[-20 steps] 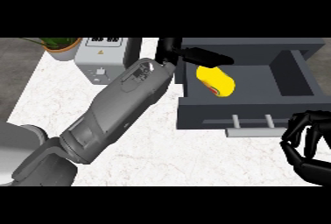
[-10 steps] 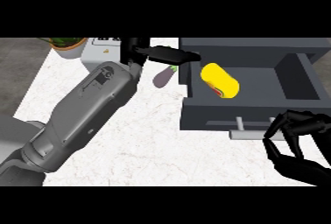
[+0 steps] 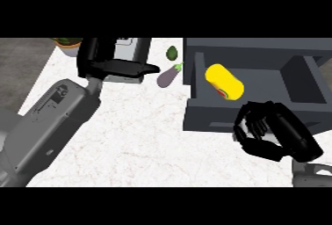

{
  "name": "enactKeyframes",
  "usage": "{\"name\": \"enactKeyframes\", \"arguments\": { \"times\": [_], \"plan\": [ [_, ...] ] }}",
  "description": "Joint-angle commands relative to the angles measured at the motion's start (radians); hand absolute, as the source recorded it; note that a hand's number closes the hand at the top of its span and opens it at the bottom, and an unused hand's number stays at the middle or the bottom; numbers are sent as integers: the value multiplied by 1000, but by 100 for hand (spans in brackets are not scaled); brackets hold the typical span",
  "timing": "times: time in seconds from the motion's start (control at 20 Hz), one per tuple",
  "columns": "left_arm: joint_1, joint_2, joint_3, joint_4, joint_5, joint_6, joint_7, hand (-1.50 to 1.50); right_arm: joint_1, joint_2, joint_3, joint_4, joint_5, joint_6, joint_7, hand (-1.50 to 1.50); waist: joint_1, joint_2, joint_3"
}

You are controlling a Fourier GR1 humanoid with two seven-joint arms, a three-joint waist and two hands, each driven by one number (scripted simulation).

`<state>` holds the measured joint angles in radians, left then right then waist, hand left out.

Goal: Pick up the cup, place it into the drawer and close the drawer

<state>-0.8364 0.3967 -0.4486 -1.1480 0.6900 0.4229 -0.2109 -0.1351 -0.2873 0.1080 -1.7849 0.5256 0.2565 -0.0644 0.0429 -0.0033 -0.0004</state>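
Fingers (image 3: 144,69) of left hand (image 3: 117,68) straight, released, holding nothing. Right hand (image 3: 272,136) clenched at drawer (image 3: 207,121) front. Cup (image 3: 224,81) lies on its side inside drawer. Judged light, rigid, smooth; grip mid-body.

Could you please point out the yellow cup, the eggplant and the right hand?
yellow cup (image 3: 222,80): head view, middle of its yellow side.
eggplant (image 3: 168,77): head view, middle of its purple body.
right hand (image 3: 277,132): head view, back of the hand.
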Motion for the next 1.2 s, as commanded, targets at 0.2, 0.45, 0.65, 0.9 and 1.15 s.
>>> {"name": "enactKeyframes", "arguments": {
  "times": [0.2, 0.45, 0.65, 0.9, 1.15],
  "plan": [
    [208, 105, 56, -137, 7, -64, -41, -150, -147, -22, 110, 349, 295, -141, -105, 150, 2, 6, 1],
    [322, 160, 108, -221, 26, -126, -43, -150, -233, 49, 147, 626, 412, -291, -169, 150, -4, 7, 1],
    [366, 197, 165, -253, 43, -174, -21, -150, -407, 92, 54, 899, 379, -350, -242, 150, -3, 10, 2],
    [410, 191, 171, -259, 14, -208, -52, -150, -572, 72, -30, 1181, 364, -384, -336, 150, 8, 15, 2],
    [410, 206, 213, -245, 45, -277, -52, -150, -722, 58, -90, 1379, 350, -378, -363, 150, 26, 26, 3]
  ]
}}
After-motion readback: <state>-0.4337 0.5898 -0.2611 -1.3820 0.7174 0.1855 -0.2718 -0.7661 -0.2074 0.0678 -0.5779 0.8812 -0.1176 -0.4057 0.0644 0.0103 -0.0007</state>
